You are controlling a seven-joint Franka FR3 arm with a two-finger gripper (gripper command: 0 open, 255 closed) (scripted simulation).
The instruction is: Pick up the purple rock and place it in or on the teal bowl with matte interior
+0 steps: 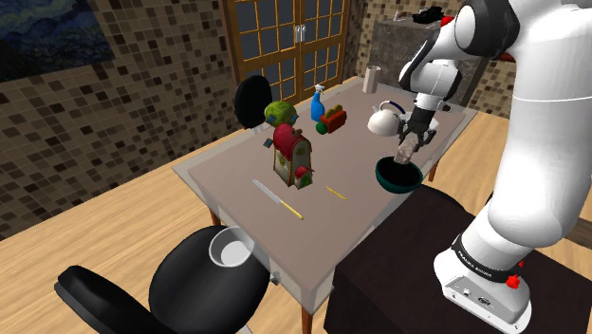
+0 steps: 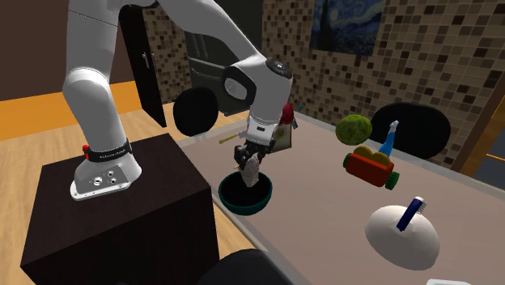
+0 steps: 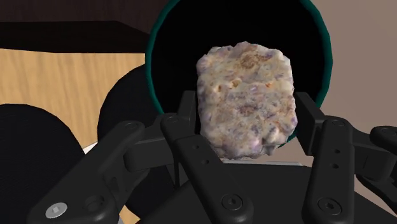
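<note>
Black two-finger gripper [image 3: 247,118], both fingers pinching one pale, purple-flecked lumpy rock [image 3: 247,89], poised over the mouth of one round teal bowl with dark interior [image 2: 243,208], at the grey table's [image 1: 237,180] stand-side edge.

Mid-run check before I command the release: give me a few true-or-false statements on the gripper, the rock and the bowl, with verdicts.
1. The gripper is shut on the rock. True.
2. The rock lies released on the floor of the teal bowl. False: it hangs clasped between the fingers, over the bowl's opening.
3. The bowl stands near the edge of the table, on the side next to the stand. True.
4. The white teapot sits inside the bowl. False: it stands on the table, apart from the bowl.
</note>
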